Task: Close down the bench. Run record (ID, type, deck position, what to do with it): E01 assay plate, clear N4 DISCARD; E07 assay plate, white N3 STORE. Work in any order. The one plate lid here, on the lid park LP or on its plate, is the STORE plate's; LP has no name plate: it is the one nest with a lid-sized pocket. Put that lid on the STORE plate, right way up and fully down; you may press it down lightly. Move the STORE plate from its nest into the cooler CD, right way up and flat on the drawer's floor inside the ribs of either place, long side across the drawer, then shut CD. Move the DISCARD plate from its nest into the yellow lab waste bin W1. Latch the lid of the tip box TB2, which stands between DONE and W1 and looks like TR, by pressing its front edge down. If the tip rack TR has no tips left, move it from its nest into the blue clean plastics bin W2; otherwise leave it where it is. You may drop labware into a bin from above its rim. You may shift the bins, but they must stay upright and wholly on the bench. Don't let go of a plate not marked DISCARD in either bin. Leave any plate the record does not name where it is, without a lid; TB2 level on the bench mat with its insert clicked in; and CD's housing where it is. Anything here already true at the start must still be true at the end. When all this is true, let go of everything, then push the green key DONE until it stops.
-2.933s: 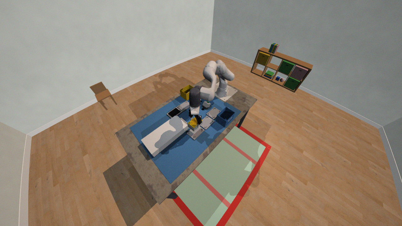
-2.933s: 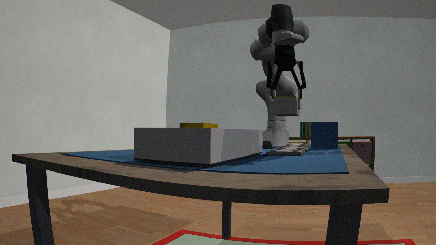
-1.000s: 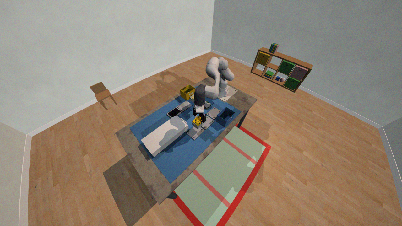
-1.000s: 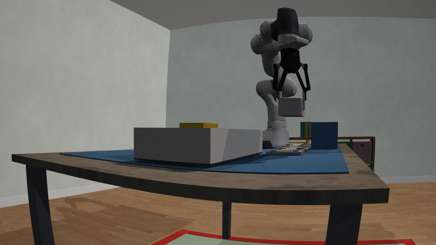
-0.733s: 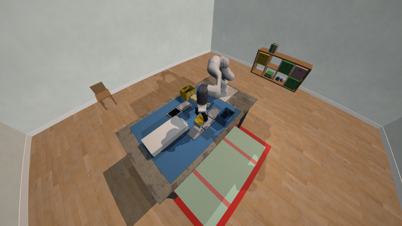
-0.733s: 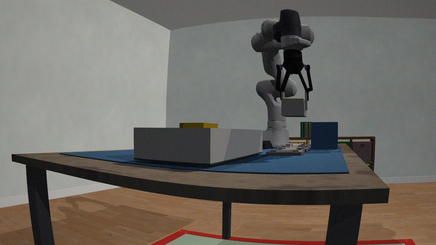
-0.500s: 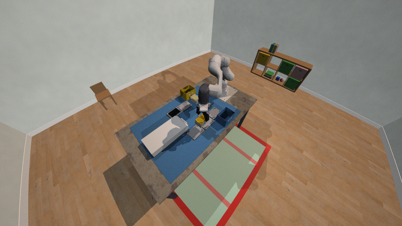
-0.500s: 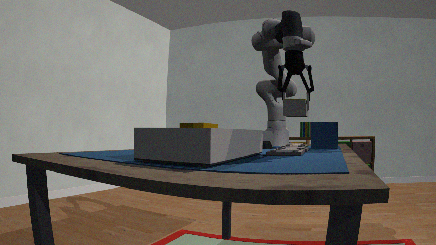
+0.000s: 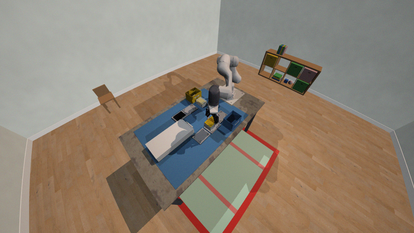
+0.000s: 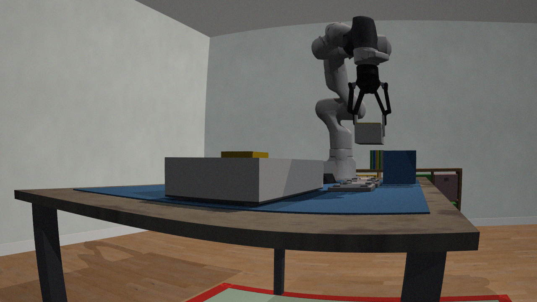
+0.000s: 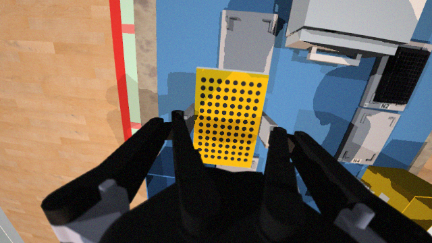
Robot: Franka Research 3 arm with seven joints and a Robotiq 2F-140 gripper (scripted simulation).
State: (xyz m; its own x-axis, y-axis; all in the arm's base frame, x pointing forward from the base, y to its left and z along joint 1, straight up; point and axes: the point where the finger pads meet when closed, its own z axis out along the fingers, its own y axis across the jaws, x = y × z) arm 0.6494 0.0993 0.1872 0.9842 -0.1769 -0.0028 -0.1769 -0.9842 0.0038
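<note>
My gripper (image 10: 368,121) is shut on the tip rack TR (image 10: 368,133), a grey box with a yellow top. In the wrist view the rack (image 11: 229,116) shows rows of dark holes with no tips between my fingers. I hold it level, well above the bench and over the grey nests (image 9: 209,122). The blue bin W2 (image 10: 399,167) stands on the mat just to its right, with its rim below the rack; it also shows from above (image 9: 232,120). The yellow bin W1 (image 9: 193,94) stands at the far side of the mat.
The white cooler CD (image 9: 170,138) lies on the blue mat, handle (image 11: 334,59) facing the nests. Nest N4 (image 11: 366,136) is bare. A black plate (image 11: 399,79) sits in N2. The tip box TB2 (image 9: 201,101) stands beside W1. A bare nest (image 11: 247,45) lies ahead.
</note>
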